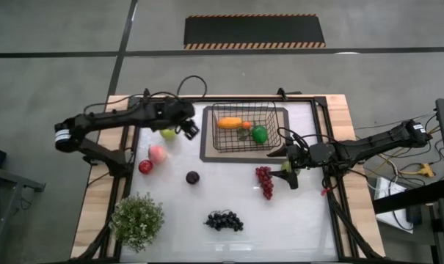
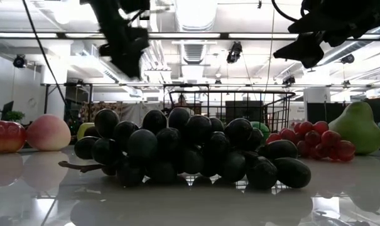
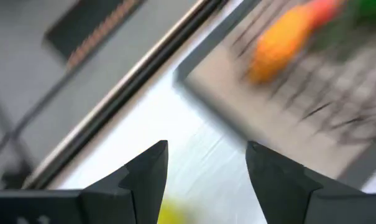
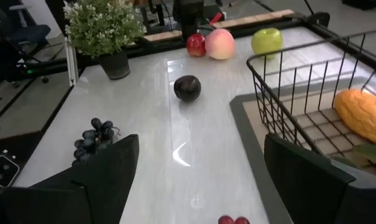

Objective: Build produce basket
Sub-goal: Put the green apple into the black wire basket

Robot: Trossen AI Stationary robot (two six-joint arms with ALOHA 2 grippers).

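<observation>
— Basket [image 1: 244, 126] position? 
— It sits on the dark mat [image 1: 207, 150] at the table's far middle, holding an orange mango [image 1: 230, 122] and a green fruit [image 1: 259, 134].

— And the grippers? 
— The left gripper [image 1: 190, 130] hangs half open and empty just left of the basket, beside the green apple [image 1: 168, 134]. The right gripper [image 1: 289, 173], spread wider and empty, hovers near its right front corner, by the red grapes [image 1: 265, 181].

Glossy white table [image 1: 229, 198], black wire basket [image 1: 245, 117], wooden edges [image 1: 97, 198].
</observation>
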